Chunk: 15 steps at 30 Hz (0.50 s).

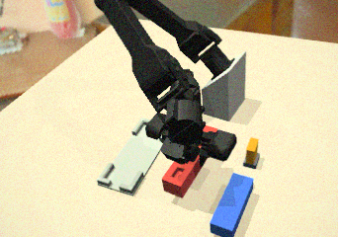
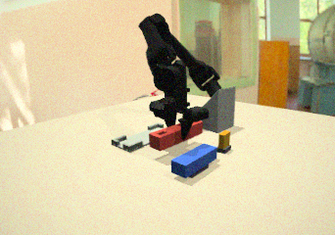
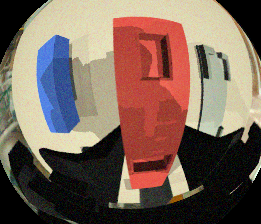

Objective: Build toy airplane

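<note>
Red fuselage (image 1: 182, 178) (image 2: 168, 136) (image 3: 152, 95) between your claw's (image 1: 200, 156) (image 2: 177, 130) (image 3: 151, 145) fingers, part open and shut on its sides.
It looks stiff, probably light, its flat sides perhaps a little slippery; gripping mid-length, between the two sockets, should keep it level. It runs lengthwise through the claw, seemingly just above the table (image 1: 49, 164) (image 2: 73, 187) (image 3: 97, 35), though the arm hides much. The pale cradle (image 1: 133, 159) (image 2: 139, 139) (image 3: 215, 95) lies beside the claw, the blue wing (image 1: 232, 203) (image 2: 194, 159) (image 3: 55, 82) on its opposite side.

Fuselage (image 1: 182, 178) (image 2: 167, 138) (image 3: 150, 100): red block, 2 sockets on top, held level just above table beside cradle (image 1: 129, 161) (image 2: 138, 139) (image 3: 213, 100), pale grey w/ raised edge pieces. Wing (image 1: 232, 204) (image 2: 194, 160) (image 3: 57, 85): blue, long, tab down. Fin (image 1: 252, 151) (image 2: 223, 140): orange, upright on dark foot.
</note>
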Available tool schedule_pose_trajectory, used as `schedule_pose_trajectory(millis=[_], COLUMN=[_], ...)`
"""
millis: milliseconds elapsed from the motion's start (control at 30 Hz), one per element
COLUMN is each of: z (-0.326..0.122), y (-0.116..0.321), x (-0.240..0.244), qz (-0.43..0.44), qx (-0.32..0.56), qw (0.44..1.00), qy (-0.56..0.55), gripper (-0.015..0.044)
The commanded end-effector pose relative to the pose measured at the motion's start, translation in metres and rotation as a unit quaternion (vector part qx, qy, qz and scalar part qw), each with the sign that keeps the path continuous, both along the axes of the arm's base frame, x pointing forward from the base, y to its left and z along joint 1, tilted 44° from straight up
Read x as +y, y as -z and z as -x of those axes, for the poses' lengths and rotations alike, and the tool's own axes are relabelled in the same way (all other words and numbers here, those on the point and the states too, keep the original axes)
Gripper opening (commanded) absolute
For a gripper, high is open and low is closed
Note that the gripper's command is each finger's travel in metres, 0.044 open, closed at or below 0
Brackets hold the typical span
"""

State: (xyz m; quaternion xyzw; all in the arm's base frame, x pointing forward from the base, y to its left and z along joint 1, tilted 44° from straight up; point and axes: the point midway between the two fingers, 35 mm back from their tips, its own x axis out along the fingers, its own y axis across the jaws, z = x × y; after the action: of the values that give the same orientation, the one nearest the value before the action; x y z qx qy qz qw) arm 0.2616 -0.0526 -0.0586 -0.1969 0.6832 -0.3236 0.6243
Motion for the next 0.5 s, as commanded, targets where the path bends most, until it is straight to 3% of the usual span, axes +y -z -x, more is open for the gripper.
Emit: schedule_pose_trajectory(millis=[0,467], z=[-0.005,-0.010], y=[-0.010,-0.042], x=[0.011,0.041], qz=[-0.003,-0.003], qx=[-0.005,-0.005], qw=[1.000,1.000], qy=[0.001,0.001], gripper=[0.0000,0.0000])
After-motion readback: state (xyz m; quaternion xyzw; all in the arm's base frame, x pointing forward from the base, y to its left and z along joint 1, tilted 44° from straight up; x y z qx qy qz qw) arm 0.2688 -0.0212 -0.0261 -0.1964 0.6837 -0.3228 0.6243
